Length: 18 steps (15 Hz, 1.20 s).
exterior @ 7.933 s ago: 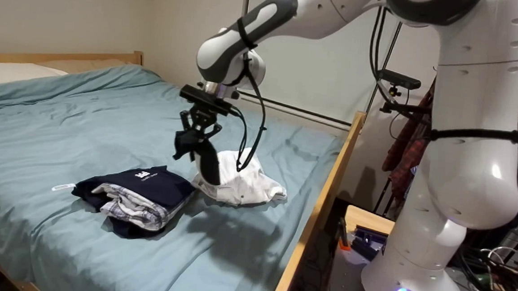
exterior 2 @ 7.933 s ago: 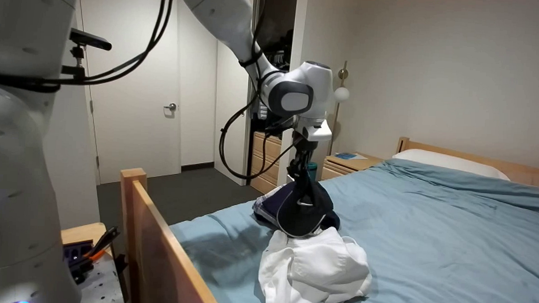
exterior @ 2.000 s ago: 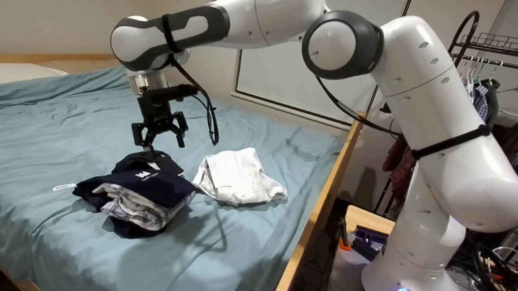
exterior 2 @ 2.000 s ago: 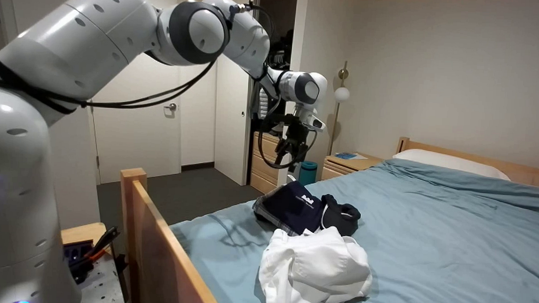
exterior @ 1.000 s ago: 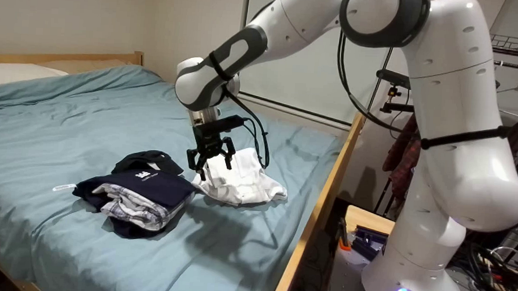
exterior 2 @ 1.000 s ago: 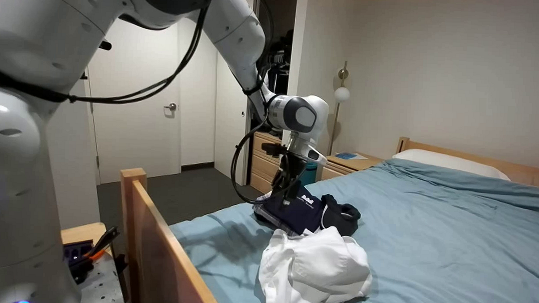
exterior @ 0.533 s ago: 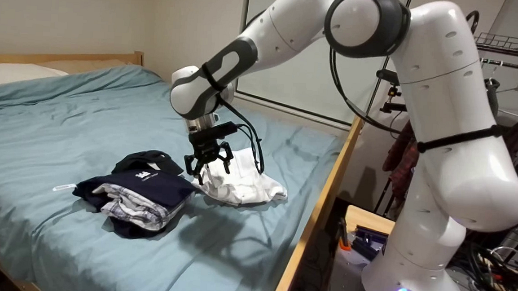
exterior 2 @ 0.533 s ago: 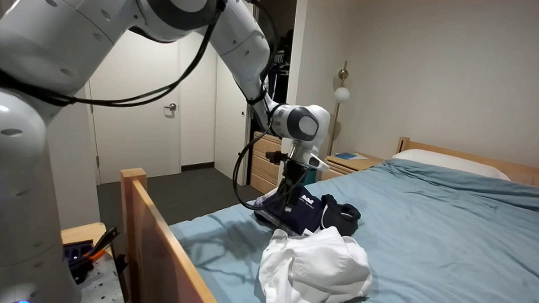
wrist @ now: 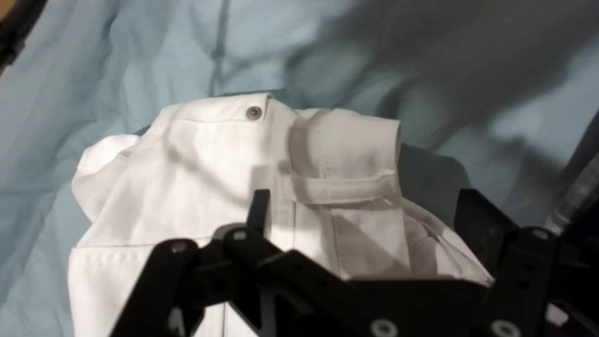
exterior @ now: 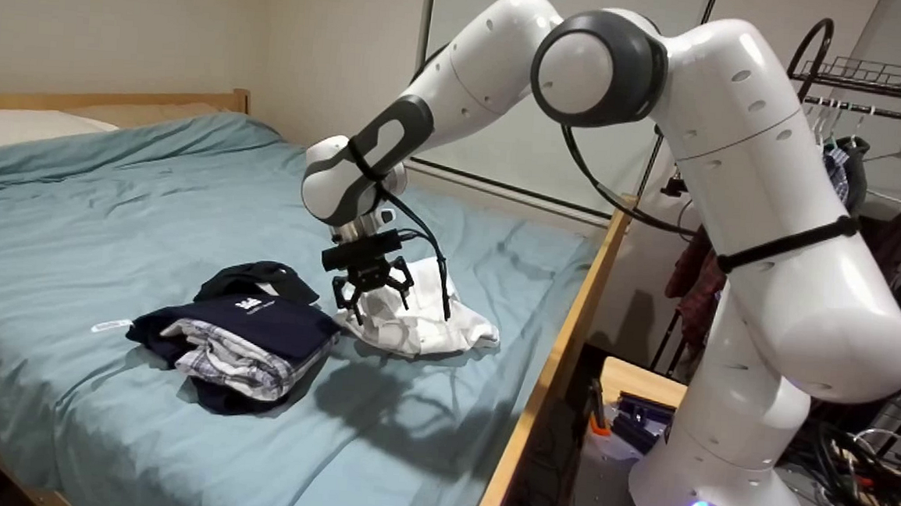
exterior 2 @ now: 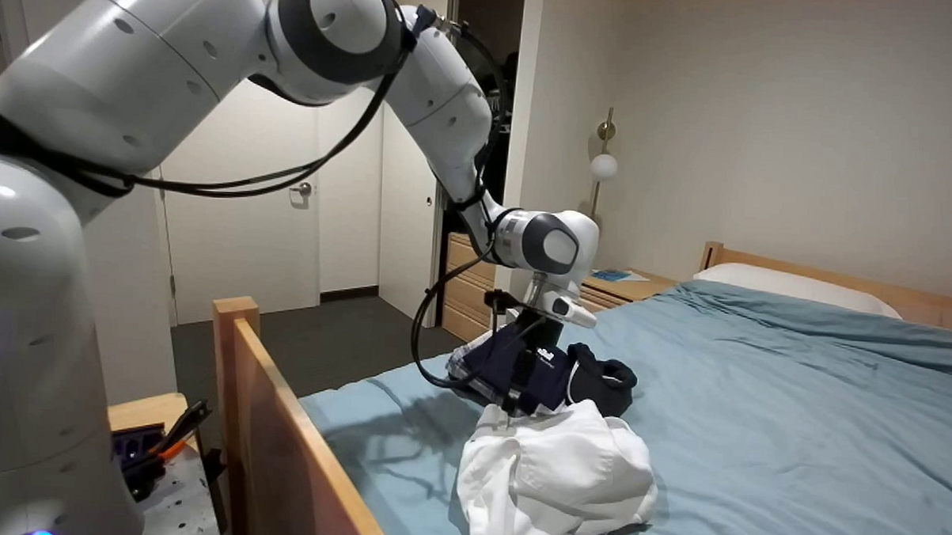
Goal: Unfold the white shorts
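I see on the blue bedcover (exterior: 146,242) a folded navy garment (exterior: 281,329) with white print (exterior: 248,303), a plaid cloth (exterior: 233,361) which shows from its folds, a black fabric item (exterior 2: 596,392) just beside it, and, farther from me, a white pillow (exterior 2: 788,284) before the wooden headboard (exterior 2: 930,305).

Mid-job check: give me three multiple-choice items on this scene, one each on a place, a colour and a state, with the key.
1. Where are the white shorts?
A: on the floor
B: on the bed cover, beside the navy garment
C: on the nightstand

2. What colour is that bed cover?
A: red
B: yellow
C: blue

3. How does the hand stand?
A: open
B: shut on the shorts
C: shut on the navy garment

1 B: both exterior views show them lying there.
2 C: it looks blue in all three views.
3 A: its fingers stand wide apart in the wrist view.
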Motion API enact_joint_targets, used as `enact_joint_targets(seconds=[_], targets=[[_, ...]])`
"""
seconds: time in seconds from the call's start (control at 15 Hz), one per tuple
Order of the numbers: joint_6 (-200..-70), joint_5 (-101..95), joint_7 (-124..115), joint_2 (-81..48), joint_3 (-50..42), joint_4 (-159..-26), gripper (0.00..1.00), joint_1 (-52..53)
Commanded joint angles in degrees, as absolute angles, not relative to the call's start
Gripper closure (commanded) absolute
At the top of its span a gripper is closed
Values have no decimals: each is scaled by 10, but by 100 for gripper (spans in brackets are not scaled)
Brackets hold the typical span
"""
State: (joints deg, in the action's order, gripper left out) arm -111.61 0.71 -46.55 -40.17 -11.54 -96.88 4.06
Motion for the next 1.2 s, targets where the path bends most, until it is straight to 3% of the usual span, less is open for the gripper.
enact_joint_targets(seconds=[0.0,0.47,0.53,0.6,1.13], targets=[[-1103,-5,-540,-441,-123,-933,0,44],[-1067,-10,-618,-476,-127,-894,0,43],[-1057,-13,-621,-476,-127,-886,25,43],[-1045,-16,-624,-475,-127,-879,27,43],[-985,-40,-629,-471,-122,-829,80,39]])
